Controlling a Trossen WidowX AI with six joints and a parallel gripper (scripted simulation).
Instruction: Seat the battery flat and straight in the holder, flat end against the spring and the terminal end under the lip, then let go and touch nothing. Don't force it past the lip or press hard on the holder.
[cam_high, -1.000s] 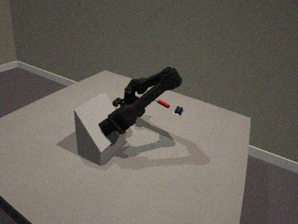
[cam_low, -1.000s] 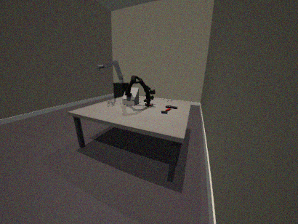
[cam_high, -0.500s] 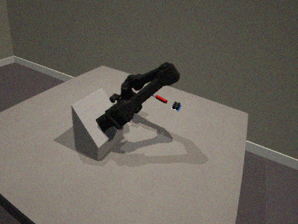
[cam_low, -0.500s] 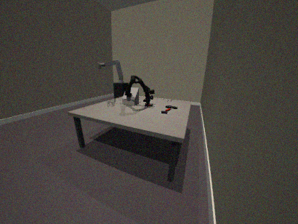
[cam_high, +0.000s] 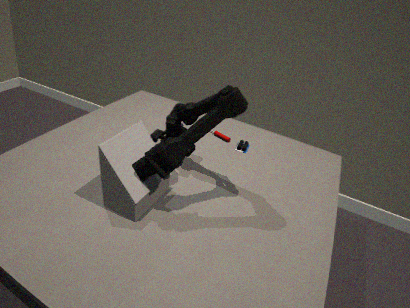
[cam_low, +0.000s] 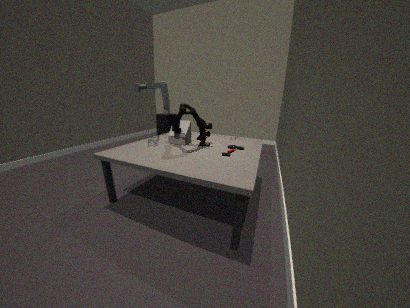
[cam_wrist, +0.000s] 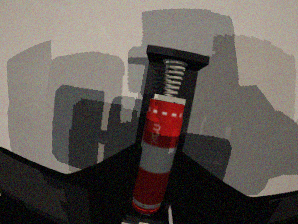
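Observation:
In the wrist view my gripper (cam_wrist: 156, 152) is shut on the battery (cam_wrist: 161, 125), a red cylinder with a grey band. The battery lies lengthwise over the black holder (cam_wrist: 177, 55), roughly in line with it. Its far end sits just below the coil spring (cam_wrist: 174, 76) at the holder's far wall. Its near end is by the holder's near end, low between my fingers; I cannot tell whether it is under the lip. In the top view the gripper (cam_high: 161, 134) is low behind the arm, which hides the holder. In the exterior view the gripper (cam_low: 203, 141) is down at the table top.
A grey wedge block (cam_high: 120, 165) stands at the arm's base. A loose red cylinder (cam_high: 221, 135) and a small black and blue part (cam_high: 243, 146) lie on the table (cam_high: 250, 260) beyond the arm; they also show in the exterior view (cam_low: 231, 150).

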